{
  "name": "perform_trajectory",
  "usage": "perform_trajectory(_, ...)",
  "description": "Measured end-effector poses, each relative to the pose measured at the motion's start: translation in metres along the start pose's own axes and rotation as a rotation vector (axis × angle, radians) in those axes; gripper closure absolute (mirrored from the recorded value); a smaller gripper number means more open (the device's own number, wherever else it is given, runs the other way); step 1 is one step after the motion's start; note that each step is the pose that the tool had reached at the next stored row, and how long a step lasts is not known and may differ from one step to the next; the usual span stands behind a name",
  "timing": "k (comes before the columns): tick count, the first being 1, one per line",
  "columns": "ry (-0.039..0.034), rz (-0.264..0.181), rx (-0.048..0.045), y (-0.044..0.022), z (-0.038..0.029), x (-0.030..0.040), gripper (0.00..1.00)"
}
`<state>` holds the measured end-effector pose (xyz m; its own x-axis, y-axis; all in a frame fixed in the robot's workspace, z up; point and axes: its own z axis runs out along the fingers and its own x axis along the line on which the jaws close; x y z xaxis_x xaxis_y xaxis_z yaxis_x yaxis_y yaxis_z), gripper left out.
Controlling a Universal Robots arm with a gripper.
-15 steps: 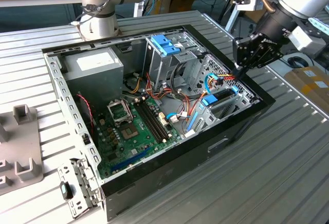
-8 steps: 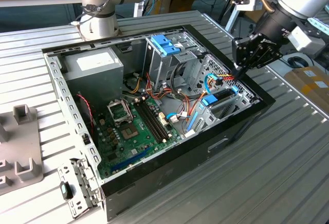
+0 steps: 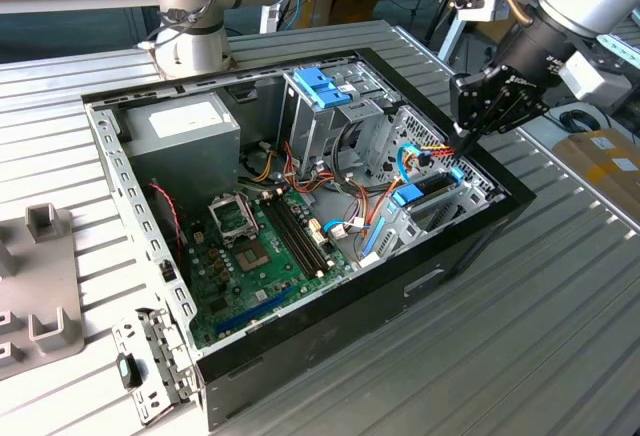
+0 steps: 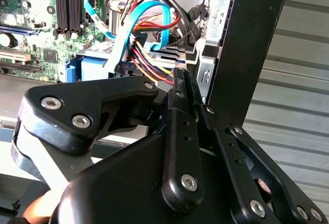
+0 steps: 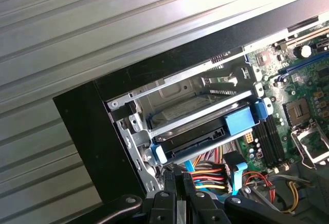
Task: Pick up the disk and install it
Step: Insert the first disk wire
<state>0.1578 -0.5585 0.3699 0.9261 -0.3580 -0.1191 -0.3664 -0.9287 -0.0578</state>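
Disk (image 5: 205, 126) mostly hidden in bay

open computer case (image 3: 470, 246), motherboard (image 3: 260, 256), power supply (image 3: 185, 131)

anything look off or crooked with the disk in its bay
Nothing stands out. The disk sits in the drive cage of the computer case, its blue frame level with the rails, the gripper close at its cabled end.

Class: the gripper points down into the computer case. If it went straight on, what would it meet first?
Most likely the bundle of coloured cables just ahead of the gripper, beside the disk; depth is uncertain.
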Motion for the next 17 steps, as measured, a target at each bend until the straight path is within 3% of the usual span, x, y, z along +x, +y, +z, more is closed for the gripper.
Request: perform_trajectory(17,0.0000,0.000,0.0000,0.0026,0.0006,-0.0066,0.83)
